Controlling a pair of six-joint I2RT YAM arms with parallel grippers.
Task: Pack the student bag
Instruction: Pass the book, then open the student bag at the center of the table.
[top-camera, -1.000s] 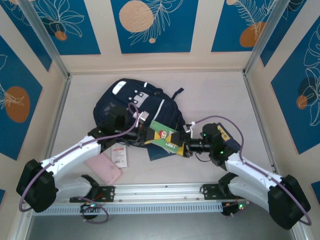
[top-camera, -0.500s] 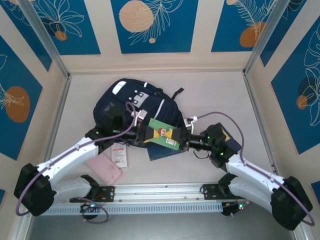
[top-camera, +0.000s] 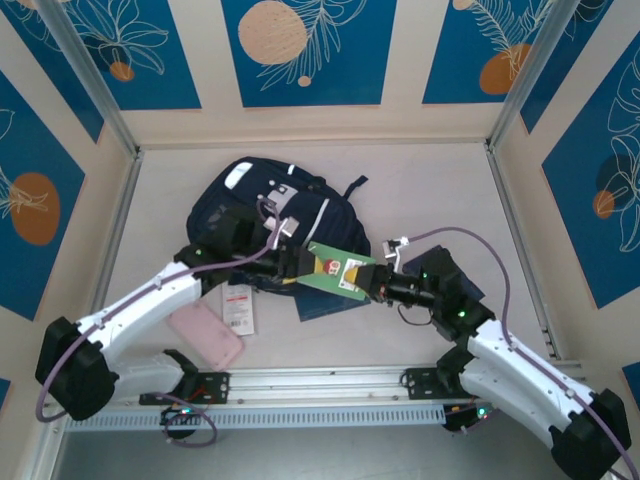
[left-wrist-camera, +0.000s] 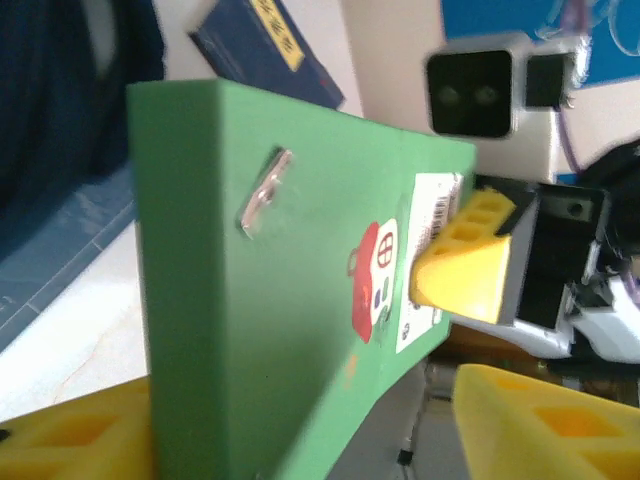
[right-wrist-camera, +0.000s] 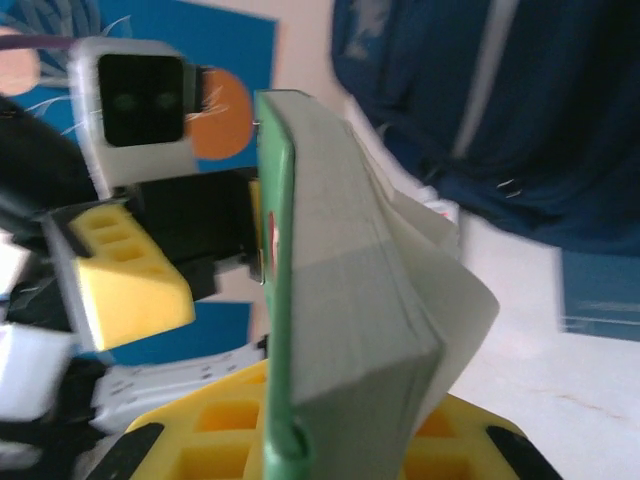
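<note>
The student bag (top-camera: 270, 215) lies flat on the surface (top-camera: 430, 190), straps toward the back wall. Just in front of the student bag's lower right corner, a green book (top-camera: 335, 270) hangs in the air between the two claws. The right claw (top-camera: 368, 283) is clamped on the book's end farther from the bag, one yellow finger (left-wrist-camera: 465, 265) pressed flat on the cover beside the barcode label. The left claw (top-camera: 297, 268) sits at the end nearer the bag with its jaws spread, and its yellow finger (right-wrist-camera: 125, 285) stands off the cover. A flat navy booklet (top-camera: 325, 302) lies under the book, touching the bag's front edge. A white tag (top-camera: 238, 312) and a pink pouch (top-camera: 205, 338) lie in front of the bag's left side.
</note>
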